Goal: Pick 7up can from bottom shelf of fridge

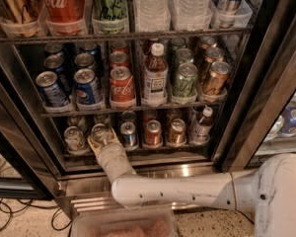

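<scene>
Gripper (101,142) at one 7up can (99,131), bottom shelf (160,148).

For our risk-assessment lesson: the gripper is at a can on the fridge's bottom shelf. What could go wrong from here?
1. The gripper is at the 7up can, with a silver can and a blue-and-silver can close on either side; withdrawing might knock them.
2. The rack above sits low over the bottom shelf; lifting the can could strike it.

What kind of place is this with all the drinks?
Probably a snack corner or shop: a glass-door drinks fridge holds racks of Coke cans and water bottles. The robot's gripper is at the 7up can on the bottom shelf.
</scene>
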Robot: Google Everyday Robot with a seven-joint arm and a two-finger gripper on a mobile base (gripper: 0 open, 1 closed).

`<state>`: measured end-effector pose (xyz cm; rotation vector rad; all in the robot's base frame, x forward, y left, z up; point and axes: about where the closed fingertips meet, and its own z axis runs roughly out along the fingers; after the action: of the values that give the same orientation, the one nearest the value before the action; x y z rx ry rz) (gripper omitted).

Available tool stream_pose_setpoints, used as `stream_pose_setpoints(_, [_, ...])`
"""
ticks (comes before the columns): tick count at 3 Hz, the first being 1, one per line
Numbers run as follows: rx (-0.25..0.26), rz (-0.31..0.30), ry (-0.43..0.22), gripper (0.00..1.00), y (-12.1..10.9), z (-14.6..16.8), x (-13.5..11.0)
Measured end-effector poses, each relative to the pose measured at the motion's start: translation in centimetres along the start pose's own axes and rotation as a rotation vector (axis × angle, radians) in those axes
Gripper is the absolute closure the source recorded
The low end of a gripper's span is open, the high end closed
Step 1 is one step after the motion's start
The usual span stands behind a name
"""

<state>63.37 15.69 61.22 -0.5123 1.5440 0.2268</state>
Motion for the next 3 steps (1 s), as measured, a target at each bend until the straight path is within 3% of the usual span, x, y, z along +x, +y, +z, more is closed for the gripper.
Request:
stream_pose_setpoints(1, [-0.006,0.011,-0.006,0.97,0.0,0.3,-0.1])
stream_pose_setpoints(3, [-0.053,-0.02,-0.057,1.0,0.7,0.0,-3.0])
